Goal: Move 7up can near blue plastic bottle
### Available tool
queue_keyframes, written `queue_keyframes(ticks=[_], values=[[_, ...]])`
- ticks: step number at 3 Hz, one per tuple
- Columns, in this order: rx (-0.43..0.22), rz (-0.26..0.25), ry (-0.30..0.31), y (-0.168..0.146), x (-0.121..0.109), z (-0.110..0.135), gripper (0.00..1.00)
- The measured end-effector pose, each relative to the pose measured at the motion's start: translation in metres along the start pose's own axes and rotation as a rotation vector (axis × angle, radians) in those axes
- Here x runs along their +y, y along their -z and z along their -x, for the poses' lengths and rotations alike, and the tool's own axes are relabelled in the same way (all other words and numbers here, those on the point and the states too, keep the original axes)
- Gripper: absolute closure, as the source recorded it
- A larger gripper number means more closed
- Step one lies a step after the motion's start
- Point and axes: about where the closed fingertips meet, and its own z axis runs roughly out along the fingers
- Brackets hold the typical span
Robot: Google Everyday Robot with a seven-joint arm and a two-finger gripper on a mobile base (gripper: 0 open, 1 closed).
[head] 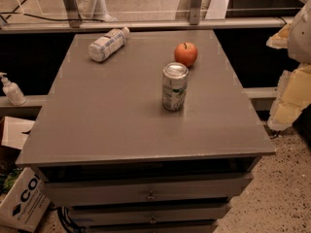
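The 7up can (175, 86) stands upright on the grey table top (112, 120), right of the middle, with its silver top showing. The blue plastic bottle (108, 44) lies on its side at the far left of the table, its white cap pointing to the back right. The can and the bottle are well apart. My gripper (290, 95) is at the right edge of the view, beyond the table's right side, pale and yellowish, away from both things and touching nothing on the table.
A red-orange apple (186, 54) sits just behind the can. A white pump-top dispenser (11, 90) stands on a ledge to the left. Cardboard boxes (22, 203) lie on the floor at lower left. Drawers (150, 193) run below the table top.
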Motion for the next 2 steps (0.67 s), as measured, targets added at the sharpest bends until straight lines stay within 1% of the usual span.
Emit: queue_keyframes(ticks=[1, 2], values=[[0.0, 0.0, 0.0, 0.0, 0.0, 0.0, 0.0], [-0.062, -0.001, -0.015, -0.005, -0.012, 0.002, 0.0]])
